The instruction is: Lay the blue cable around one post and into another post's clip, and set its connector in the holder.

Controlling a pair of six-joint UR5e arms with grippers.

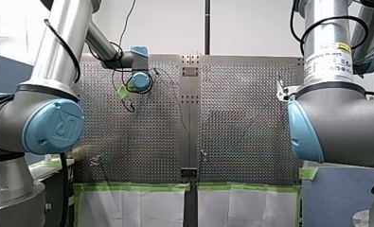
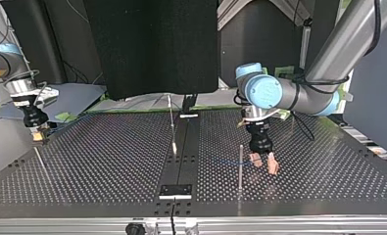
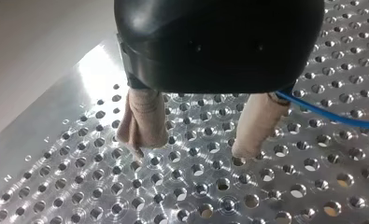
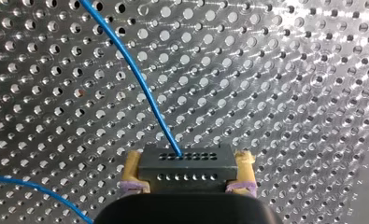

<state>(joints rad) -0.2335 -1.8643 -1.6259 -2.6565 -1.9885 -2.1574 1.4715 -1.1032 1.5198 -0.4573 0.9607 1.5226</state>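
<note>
Black bracket (image 2: 176,191): flat, pale front lip, at the middle of the desk's (image 2: 108,161) near edge in the top view.

Metal post (image 2: 240,166): thin, upright, just behind the bracket and toward that view's right.

Left gripper (image 2: 263,165): just beyond the post, tips close over the perforated plate. It has a black body and beige-wrapped fingers (image 3: 142,119), which are spread apart with nothing between them.

Blue cable (image 3: 331,116): in the left wrist view it passes along the outer side of one finger, not through the gap. In the top view a faint run lies low between post and left gripper.

Second post (image 2: 173,127): slim, pale at its lower end, slightly tilted, farther back beside the desk's centre strip.

Right gripper (image 2: 36,133): at the desk's far corner on the top view's left. It is clamped on the connector (image 4: 184,168), with yellow pads (image 4: 133,172) against its two short ends. The connector is black with two rows of small holes. The cable leaves the upper row and curves away over the desk. Another stretch of cable crosses beside the gripper body.
</note>
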